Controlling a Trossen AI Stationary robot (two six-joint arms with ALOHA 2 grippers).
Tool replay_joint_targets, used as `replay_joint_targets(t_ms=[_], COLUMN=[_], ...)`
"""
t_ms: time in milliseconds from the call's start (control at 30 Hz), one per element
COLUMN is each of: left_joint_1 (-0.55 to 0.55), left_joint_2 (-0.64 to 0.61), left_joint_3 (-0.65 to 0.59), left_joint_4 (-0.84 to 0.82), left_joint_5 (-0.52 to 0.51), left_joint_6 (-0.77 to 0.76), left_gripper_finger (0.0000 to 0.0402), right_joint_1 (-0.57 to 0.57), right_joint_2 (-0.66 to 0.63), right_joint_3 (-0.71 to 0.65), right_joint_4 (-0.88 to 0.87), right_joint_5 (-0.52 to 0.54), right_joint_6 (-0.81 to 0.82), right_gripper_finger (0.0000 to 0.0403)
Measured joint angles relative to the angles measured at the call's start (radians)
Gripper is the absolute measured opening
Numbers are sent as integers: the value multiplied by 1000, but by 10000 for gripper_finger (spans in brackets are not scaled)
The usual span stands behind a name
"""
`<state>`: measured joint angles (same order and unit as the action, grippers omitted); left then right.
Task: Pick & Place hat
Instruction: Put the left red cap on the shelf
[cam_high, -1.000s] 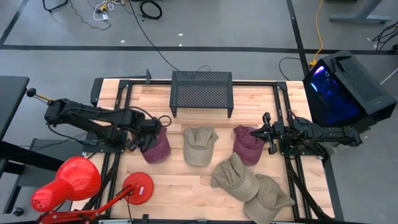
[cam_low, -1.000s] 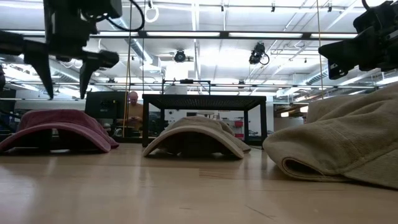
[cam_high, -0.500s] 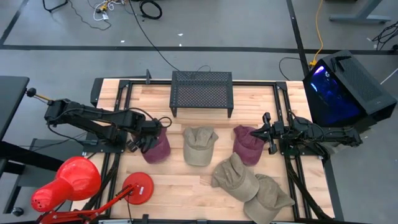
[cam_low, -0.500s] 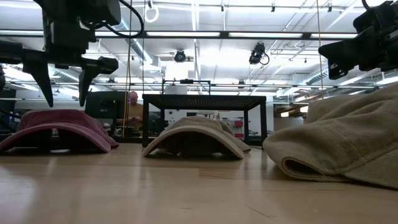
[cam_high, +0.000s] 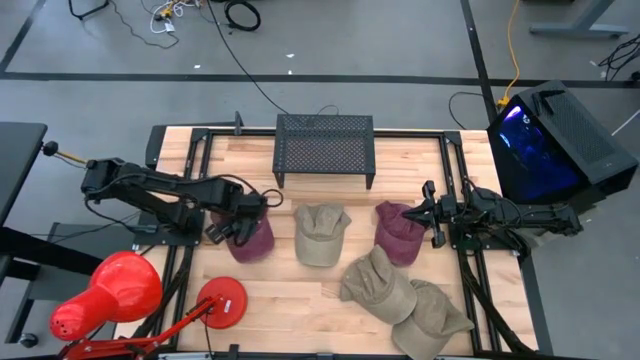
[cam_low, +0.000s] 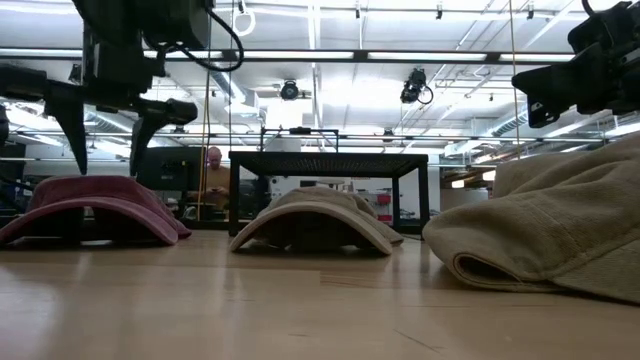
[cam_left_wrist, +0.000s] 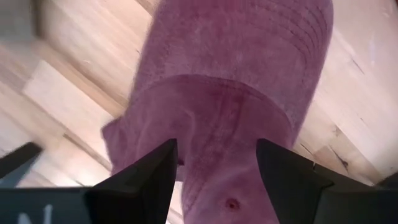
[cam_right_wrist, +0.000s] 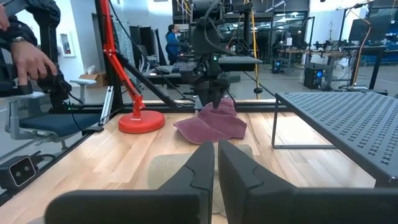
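Item: maroon hat (cam_high: 252, 238), lying crown-up on the wooden desk (cam_high: 255, 160), left of centre, its brim away from the black mesh stand (cam_high: 324, 146). In the low view it sits as a low dome (cam_low: 95, 205) flat on the boards; in the left wrist view its crown and stitched brim (cam_left_wrist: 236, 93) fill the picture.

Left pincer (cam_high: 232, 228): directly above this hat, pointing down, jaws spread wide with one finger (cam_left_wrist: 140, 180) on each side of the crown. The low view shows the tips (cam_low: 108, 135) hanging just clear of the fabric; nothing is gripped.

Neighbouring hats: a tan hat (cam_high: 321, 234) just beside the maroon one at desk centre, apart from it. A second maroon hat (cam_high: 398, 232) lies right of that. Two more tan hats, one (cam_high: 377, 282) overlapping the other (cam_high: 430, 318), lie toward the near right corner; one bulks large in the low view (cam_low: 560, 235).

Right pincer (cam_high: 428, 212): at the right edge of the second maroon hat, level, jaws closed together and empty; its dark fingers (cam_right_wrist: 208, 165) meet in the right wrist view.

Surroundings: red desk lamp (cam_high: 105, 295) with round base (cam_high: 221, 302) at the near left corner. Computer case with blue light (cam_high: 555, 140) on the floor to the right. In the right wrist view, a person's hand (cam_right_wrist: 28, 59) shows beyond the desk, and another person (cam_right_wrist: 172, 42) farther off.
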<state>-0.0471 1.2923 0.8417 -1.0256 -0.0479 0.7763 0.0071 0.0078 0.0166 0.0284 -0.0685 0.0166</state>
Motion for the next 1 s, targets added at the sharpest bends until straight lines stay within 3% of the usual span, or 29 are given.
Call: replay_joint_targets(t_ms=[333,733,1000], left_joint_1=[0,0,0], left_joint_2=[61,96,96], left_joint_3=[-1,-1,-1], left_joint_4=[10,11,26], left_joint_5=[-2,4,4], left_joint_6=[6,4,5], left_gripper_finger=[219,133,97], right_joint_1=[0,0,0], right_joint_2=[0,0,0], right_joint_3=[0,0,0], right_joint_4=[0,0,0], right_joint_5=[0,0,0], right_joint_6=[0,0,0], right_gripper_finger=[27,27,27])
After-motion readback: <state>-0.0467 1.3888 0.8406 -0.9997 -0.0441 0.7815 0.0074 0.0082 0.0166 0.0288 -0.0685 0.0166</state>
